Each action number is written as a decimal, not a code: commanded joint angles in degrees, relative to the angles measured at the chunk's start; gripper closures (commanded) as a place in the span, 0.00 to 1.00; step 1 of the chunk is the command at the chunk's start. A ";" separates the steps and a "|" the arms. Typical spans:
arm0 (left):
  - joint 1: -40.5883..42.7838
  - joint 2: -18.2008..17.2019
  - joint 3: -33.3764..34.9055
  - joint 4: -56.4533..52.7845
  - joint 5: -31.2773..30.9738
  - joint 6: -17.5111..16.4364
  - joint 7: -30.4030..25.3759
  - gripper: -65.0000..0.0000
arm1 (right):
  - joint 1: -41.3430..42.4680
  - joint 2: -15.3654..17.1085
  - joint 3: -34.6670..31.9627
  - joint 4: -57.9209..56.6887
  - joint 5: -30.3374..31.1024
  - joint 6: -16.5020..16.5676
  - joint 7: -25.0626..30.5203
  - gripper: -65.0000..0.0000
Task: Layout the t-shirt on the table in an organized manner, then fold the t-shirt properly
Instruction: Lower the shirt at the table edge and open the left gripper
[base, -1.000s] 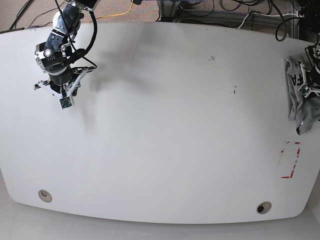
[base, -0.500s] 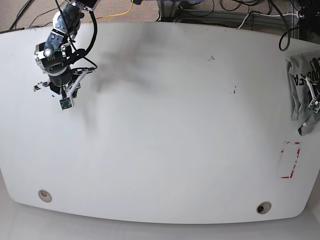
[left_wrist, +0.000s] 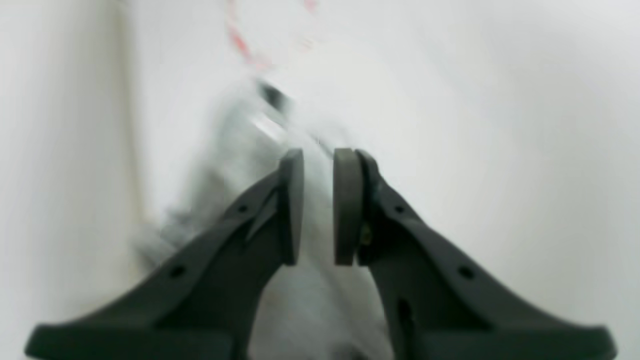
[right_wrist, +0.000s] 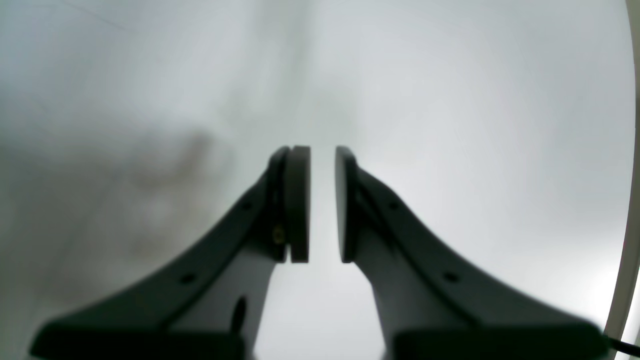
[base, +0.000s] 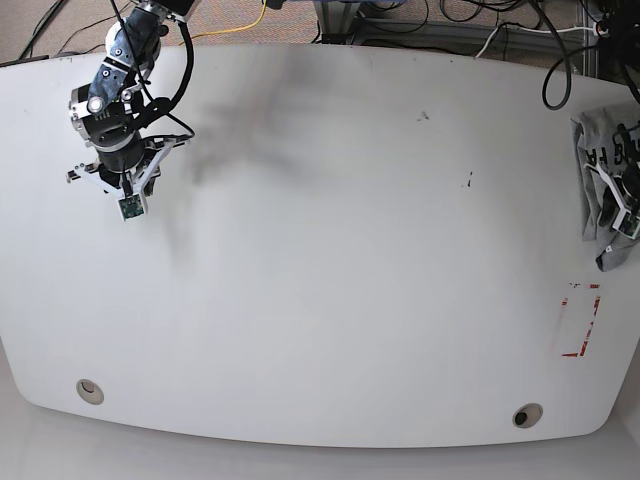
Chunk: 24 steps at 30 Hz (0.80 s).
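Shirt (base: 601, 180) bunched at the table's (base: 330, 250) edge.
Left gripper (left_wrist: 318, 205) hangs over it, fingers narrow, grip unclear; right gripper (right_wrist: 322, 204) narrow, empty, well apart.

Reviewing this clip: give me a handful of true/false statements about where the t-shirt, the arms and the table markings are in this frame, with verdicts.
1. The t-shirt lies bunched at one end of the table, not spread out. True.
2. The left gripper is over the grey t-shirt fabric. True.
3. The right gripper is holding a sleeve. False: only bare white tabletop shows between its pads, which stand a narrow gap apart.
4. The red tape rectangle is covered by the shirt. False: it lies bare, nearer the front edge than the shirt.
5. Both arms are at the same end of the table. False: they are at opposite ends.
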<state>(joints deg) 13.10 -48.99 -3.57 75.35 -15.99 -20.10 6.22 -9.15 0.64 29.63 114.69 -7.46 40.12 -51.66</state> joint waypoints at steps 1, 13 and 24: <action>3.20 2.00 -4.38 5.13 -1.55 -2.89 4.29 0.85 | 0.49 0.54 0.13 1.31 0.21 -0.12 1.07 0.88; 8.39 9.56 -11.85 7.07 4.08 -11.95 14.75 0.85 | 0.49 0.54 0.13 1.31 0.21 -0.12 1.07 0.88; 8.66 9.39 -14.32 3.81 5.22 -12.56 14.84 0.85 | 0.49 0.54 0.13 1.31 0.21 -0.12 1.07 0.88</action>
<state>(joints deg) 21.93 -37.93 -17.10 78.76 -10.94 -32.93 21.43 -9.15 0.67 29.65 114.69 -7.49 40.12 -51.66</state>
